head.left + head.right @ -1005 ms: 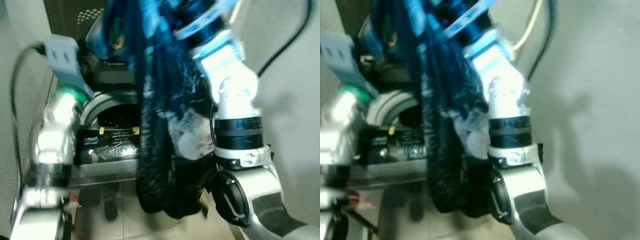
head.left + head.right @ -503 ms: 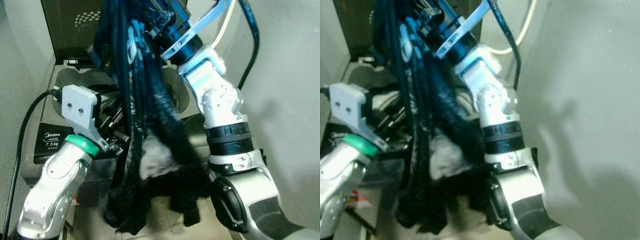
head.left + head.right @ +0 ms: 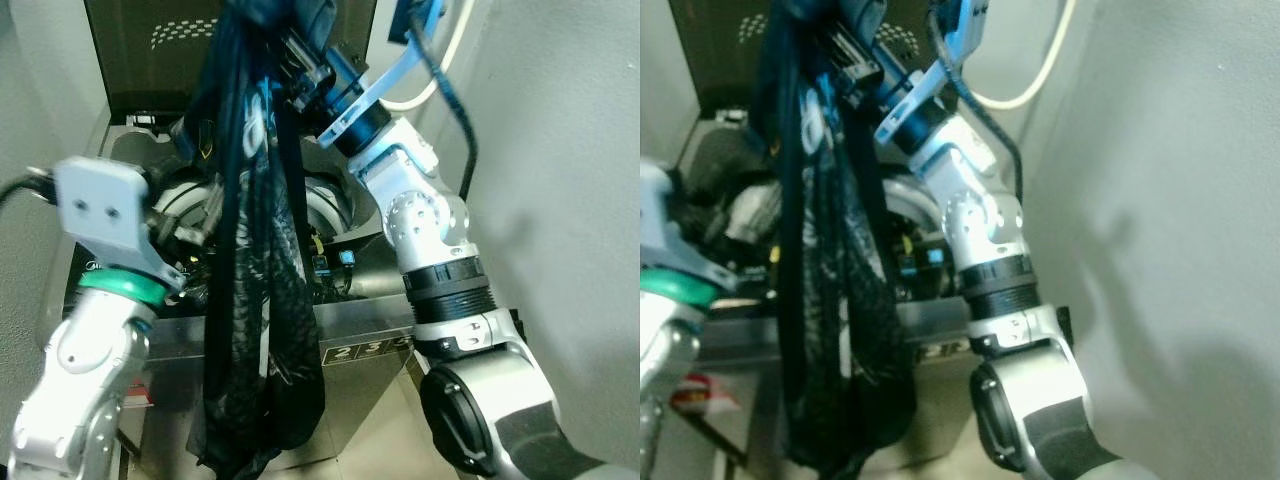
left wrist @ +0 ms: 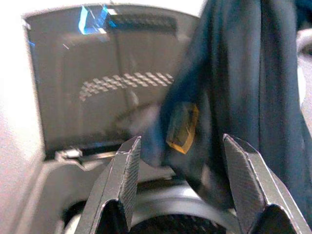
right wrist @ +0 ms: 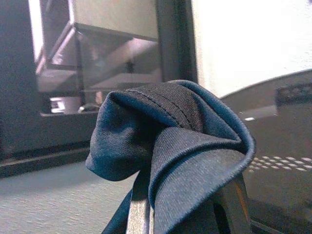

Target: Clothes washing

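Since half a second ago the dark blue garment [image 3: 255,270] has lost its white fluffy bunch and bulky lower folds from view and now hangs as a narrower, straighter bundle, while the left arm's wrist block sits further toward the robot's left. In the left eye view, the garment hangs from the top of the frame down in front of the open top-loading washing machine [image 3: 350,335], its lower end reaching past the machine's front panel; the raised lid [image 3: 150,50] stands behind it. The right gripper [image 3: 300,65] is held high beside the garment's upper part, and the left arm reaches toward the drum opening [image 3: 325,205]. In the right eye view, the same garment hangs before the machine, with a white cable [image 3: 1025,95] looping on the wall behind. In the left wrist view, the left gripper [image 4: 178,165] has its fingers spread wide and holds nothing; the garment, with a yellow patch [image 4: 182,127], hangs just beyond them before the lid. In the right wrist view, the right gripper's fingers are closed tight on a folded bunch of the garment.
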Robot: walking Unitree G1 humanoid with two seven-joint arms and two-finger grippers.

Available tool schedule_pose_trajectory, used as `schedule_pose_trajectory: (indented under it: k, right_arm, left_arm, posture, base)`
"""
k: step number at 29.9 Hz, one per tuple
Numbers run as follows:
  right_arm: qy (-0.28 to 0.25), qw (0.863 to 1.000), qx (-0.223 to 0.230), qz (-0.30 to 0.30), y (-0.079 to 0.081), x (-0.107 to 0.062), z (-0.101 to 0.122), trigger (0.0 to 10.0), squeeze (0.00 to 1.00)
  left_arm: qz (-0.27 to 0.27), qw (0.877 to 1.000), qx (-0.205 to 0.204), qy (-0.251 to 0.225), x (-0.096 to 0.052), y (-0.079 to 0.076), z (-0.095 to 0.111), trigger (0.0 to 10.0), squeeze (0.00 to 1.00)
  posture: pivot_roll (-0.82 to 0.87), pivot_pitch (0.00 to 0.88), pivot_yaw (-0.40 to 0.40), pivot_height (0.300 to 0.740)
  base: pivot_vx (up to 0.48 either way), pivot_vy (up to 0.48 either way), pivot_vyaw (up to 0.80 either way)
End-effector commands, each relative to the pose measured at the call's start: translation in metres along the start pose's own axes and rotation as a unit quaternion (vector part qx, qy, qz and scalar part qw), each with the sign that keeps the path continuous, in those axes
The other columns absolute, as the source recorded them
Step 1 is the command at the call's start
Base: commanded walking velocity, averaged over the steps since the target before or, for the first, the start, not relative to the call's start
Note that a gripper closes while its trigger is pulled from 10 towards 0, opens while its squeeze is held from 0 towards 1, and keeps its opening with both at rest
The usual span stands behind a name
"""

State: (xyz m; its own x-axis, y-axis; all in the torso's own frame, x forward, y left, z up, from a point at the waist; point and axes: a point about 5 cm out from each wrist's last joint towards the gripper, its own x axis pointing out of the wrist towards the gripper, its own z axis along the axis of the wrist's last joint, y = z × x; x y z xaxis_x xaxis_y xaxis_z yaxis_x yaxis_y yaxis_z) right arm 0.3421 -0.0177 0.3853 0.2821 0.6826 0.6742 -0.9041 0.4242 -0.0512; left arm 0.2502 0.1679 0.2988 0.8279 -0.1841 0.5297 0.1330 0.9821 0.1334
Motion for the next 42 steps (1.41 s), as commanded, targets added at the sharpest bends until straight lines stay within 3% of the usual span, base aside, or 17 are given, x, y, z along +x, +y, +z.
schedule_pose_trajectory:
  k: [1,3,6,12,18,20,24,25,26,30,33,35,36,37,39,40,42]
  right_arm:
    - [-0.011,0.999,-0.026,-0.023,-0.009,-0.003,0.005,10.0,0.00]
    - [-0.003,0.996,-0.061,-0.065,-0.021,-0.008,0.002,10.0,0.00]
    - [0.000,0.994,-0.073,-0.082,-0.026,-0.010,0.000,10.0,0.00]
    - [-0.021,0.995,-0.062,-0.070,-0.022,-0.007,0.006,10.0,0.00]
    - [-0.089,0.995,-0.047,-0.009,-0.005,0.003,0.039,10.0,0.00]
    - [-0.109,0.993,-0.053,-0.003,-0.004,0.004,0.049,10.0,0.00]
    - [-0.114,0.992,-0.056,-0.003,-0.004,0.004,0.052,10.0,0.00]
    - [-0.118,0.991,-0.057,-0.004,-0.004,0.003,0.055,10.0,0.00]
    - [-0.122,0.991,-0.057,-0.006,-0.005,0.001,0.058,10.0,0.00]
    - [-0.120,0.991,-0.056,-0.006,-0.005,-0.001,0.058,10.0,0.00]
    - [-0.110,0.992,-0.054,0.000,-0.002,-0.005,0.055,10.0,0.00]
    - [-0.110,0.992,-0.054,0.000,-0.002,-0.005,0.055,10.0,0.00]
    - [-0.106,0.993,-0.054,0.002,-0.001,-0.006,0.055,10.0,0.00]
    - [-0.106,0.993,-0.054,0.002,-0.001,-0.006,0.055,10.0,0.00]
    - [-0.101,0.993,-0.054,0.004,-0.001,-0.009,0.055,10.0,0.00]
    - [-0.100,0.994,-0.054,0.004,0.000,-0.010,0.056,10.0,0.00]
    - [-0.098,0.994,-0.053,0.005,0.000,-0.012,0.056,10.0,0.00]
  left_arm:
    - [-0.026,1.000,-0.010,0.008,-0.005,-0.007,0.003,10.0,0.00]
    - [-0.118,0.989,-0.082,0.037,-0.021,-0.025,0.001,10.0,0.00]
    - [-0.172,0.976,-0.120,0.055,-0.033,-0.034,0.000,10.0,0.00]
    - [-0.179,0.969,-0.140,0.101,-0.041,-0.033,-0.011,10.0,0.00]
    - [-0.158,0.965,-0.075,0.198,-0.018,-0.020,-0.054,10.0,0.00]
    - [-0.185,0.959,-0.092,0.193,-0.006,-0.022,-0.058,10.0,0.00]
    - [-0.190,0.959,-0.090,0.193,-0.002,-0.022,-0.060,10.0,0.00]
    - [-0.207,0.954,-0.102,0.191,0.002,-0.025,-0.061,10.0,0.00]
    - [-0.263,0.937,-0.142,0.181,0.011,-0.034,-0.061,10.0,0.00]
    - [-0.300,0.924,-0.167,0.168,0.020,-0.042,-0.059,10.0,0.00]
    - [-0.374,0.891,-0.210,0.150,0.029,-0.052,-0.052,10.0,0.00]
    - [-0.374,0.891,-0.210,0.150,0.029,-0.052,-0.052,10.0,0.00]
    - [-0.403,0.876,-0.224,0.144,0.030,-0.056,-0.049,9.8,0.00]
    - [-0.403,0.876,-0.224,0.144,0.030,-0.056,-0.049,9.8,0.00]
    - [-0.442,0.855,-0.229,0.145,0.033,-0.060,-0.046,10.0,0.00]
    - [-0.451,0.854,-0.211,0.152,0.035,-0.060,-0.050,7.6,0.00]
    - [-0.456,0.855,-0.188,0.160,0.037,-0.059,-0.055,7.6,0.00]
  posture:
    - [0.17,0.094,-0.073,0.740]
    - [0.17,0.094,-0.073,0.740]
    - [0.18,0.101,-0.072,0.740]
    - [0.19,0.104,-0.070,0.740]
    - [0.17,0.101,-0.057,0.740]
    - [0.16,0.098,-0.041,0.740]
    - [0.16,0.098,-0.041,0.740]
    - [0.15,0.097,-0.034,0.740]
    - [0.15,0.097,-0.028,0.740]
    - [0.14,0.096,-0.021,0.740]
    - [0.12,0.097,-0.008,0.740]
    - [0.12,0.097,-0.008,0.740]
    - [0.11,0.099,-0.003,0.740]
    - [0.11,0.099,-0.003,0.740]
    - [0.11,0.102,0.003,0.740]
    - [0.11,0.102,0.003,0.740]
    - [0.11,0.104,0.005,0.740]
  base:
    - [0.000,0.000,0.00]
    - [0.000,0.000,0.00]
    - [0.000,0.000,0.00]
    - [0.000,0.000,0.00]
    - [0.000,0.000,0.00]
    - [0.000,0.000,0.00]
    - [0.000,0.000,0.00]
    - [0.000,0.000,0.00]
    - [0.000,0.000,0.00]
    - [0.000,0.000,0.00]
    - [0.000,0.000,0.00]
    - [0.000,0.000,0.00]
    - [0.000,0.000,0.00]
    - [0.000,0.000,0.00]
    - [0.000,0.000,0.00]
    - [0.000,0.000,0.00]
    - [0.000,0.000,0.00]
